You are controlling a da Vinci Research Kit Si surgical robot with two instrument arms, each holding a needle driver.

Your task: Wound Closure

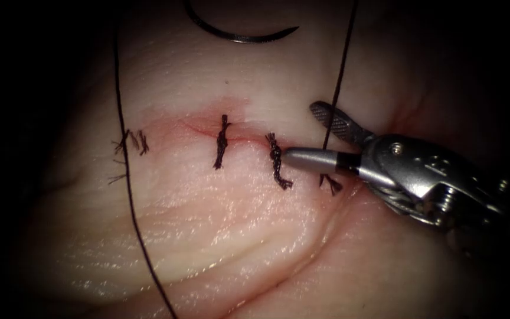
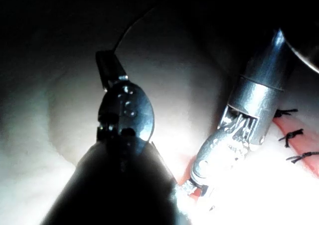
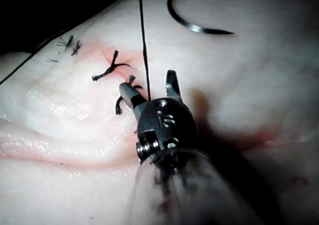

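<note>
The tissue is pale and glistening, with the cut running across it as a thin reddish line amid a faint smear of red fluid.

The right tool comes in from the right and lies at the right end of the cut. Its fingers are spread wide apart and hold nothing; the lower one points at a stitch, while the upper one angles up and away. A strand of thread drops straight down between the two fingers, not gripped by either. In the right wrist view the same tool has the strand passing through its open gap.

The left tool appears in the left wrist view as a dark shape above the tissue, with a thin line of thread leading off its tip. Whether its fingers are open or closed cannot be told.

The needle lies loose on the tissue beyond the cut, well apart from both tools, not in the tissue.

A second strand of thread runs down the left side. Knotted stitches cross the cut, with frayed cut ends at its left end.
</note>
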